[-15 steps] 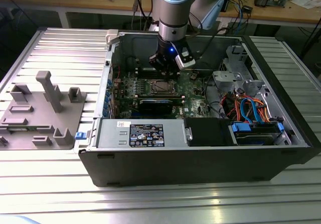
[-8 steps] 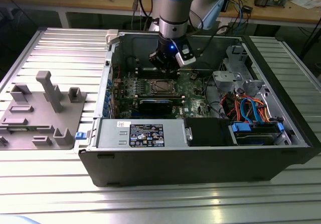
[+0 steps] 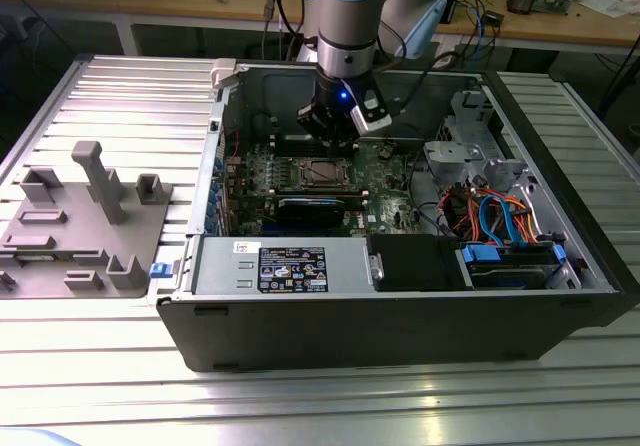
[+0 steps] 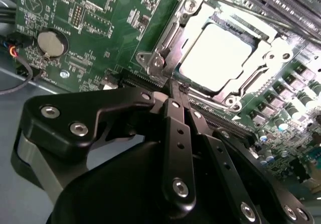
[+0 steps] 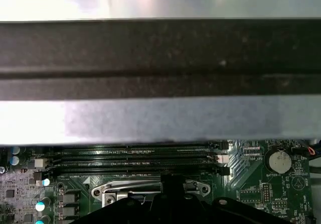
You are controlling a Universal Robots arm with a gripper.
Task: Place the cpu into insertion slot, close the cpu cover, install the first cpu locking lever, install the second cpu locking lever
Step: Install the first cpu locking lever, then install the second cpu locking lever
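cpu: silvery-grey square chip [image 4: 218, 56] seated in dark square insertion slot [image 3: 325, 172], mid-board
cover: silvery metal frame plate [image 4: 168, 43] down around chip
gripper: black fingers [image 4: 179, 91] together, empty, at socket's edge
step: likely lever locking; needs precise hooking

Black screw-studded fingers [image 4: 176, 133], silver-blue arm [image 3: 345, 6].

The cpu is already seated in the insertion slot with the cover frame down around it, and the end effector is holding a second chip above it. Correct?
Not quite. In the second wrist view the end effector is shut and holds nothing. The cpu does sit in the insertion slot, with the cpu cover down around it.
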